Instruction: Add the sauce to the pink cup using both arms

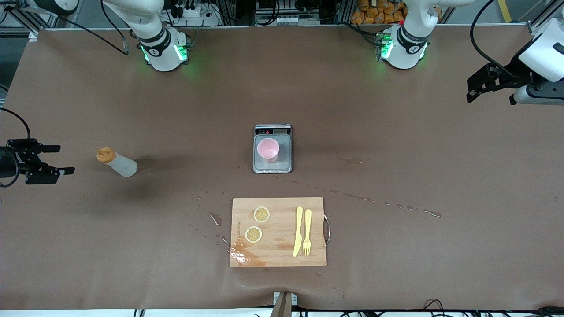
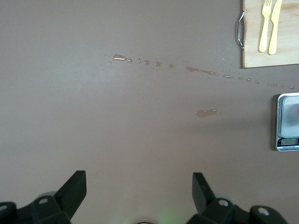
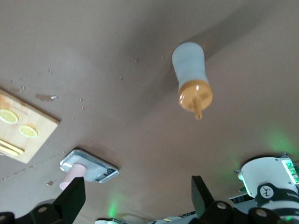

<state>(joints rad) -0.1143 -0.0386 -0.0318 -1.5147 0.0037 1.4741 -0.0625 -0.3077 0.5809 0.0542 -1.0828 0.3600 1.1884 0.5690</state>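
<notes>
Cup (image 1: 268,149) sitting on scale (image 1: 272,165) mid-surface; bottle (image 1: 117,162) standing toward right arm's end. Both tools, right (image 1: 56,160) and left (image 1: 473,89), hanging open, holding nothing, at opposite surface ends. Scene fitting either pre-pour or post-pour; cup contents unreadable.

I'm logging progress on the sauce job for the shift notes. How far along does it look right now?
The pink cup stands on the scale; sauce inside can't be judged. The sauce bottle stands capped on the table toward the right arm's end, held by nothing. The right gripper and left gripper hang open at the table's ends. Wet trails mark the table. This fits either before pouring or after the bottle's return.
</notes>
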